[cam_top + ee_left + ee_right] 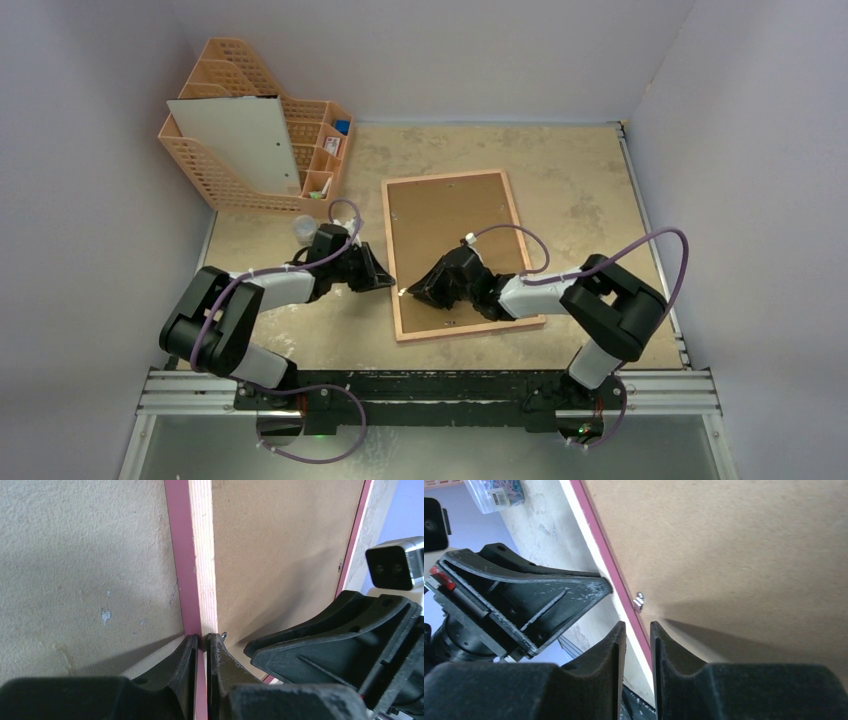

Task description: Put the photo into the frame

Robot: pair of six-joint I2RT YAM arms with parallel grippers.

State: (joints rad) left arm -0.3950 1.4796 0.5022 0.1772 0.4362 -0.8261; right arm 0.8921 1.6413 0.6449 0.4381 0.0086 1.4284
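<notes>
Frame position: the frame (pixel 446 178) lies back-up on the desk (pixel 585 200), middle-right, between my two arms. The brown backing board (pixel 450 220) sits inside its rim.
Photo position: the photo cannot be identified. A white panel (pixel 235 140) leans in the orange rack (pixel 215 180) at the far left and may be it; I cannot tell.
Left jaws: nearly together, pinching the frame's left rim, one finger on the pink outer side and one on the board side.
Right jaws: a narrow slot apart over the same rim, just beside a small metal tab (pixel 639 601). Nothing is visibly clamped.
Frame handling, judged: light, stiff and thin-edged, likely to skate on the desk if pushed. Hold it by the rim only, as my left jaws do.
Tab handling, judged: tiny and slippery; it needs a fingertip nudge, not a grip.
Photo handling, judged: thin and easily creased. Take it by an edge and keep it flat.
Risk: levering the board may bow it.
</notes>
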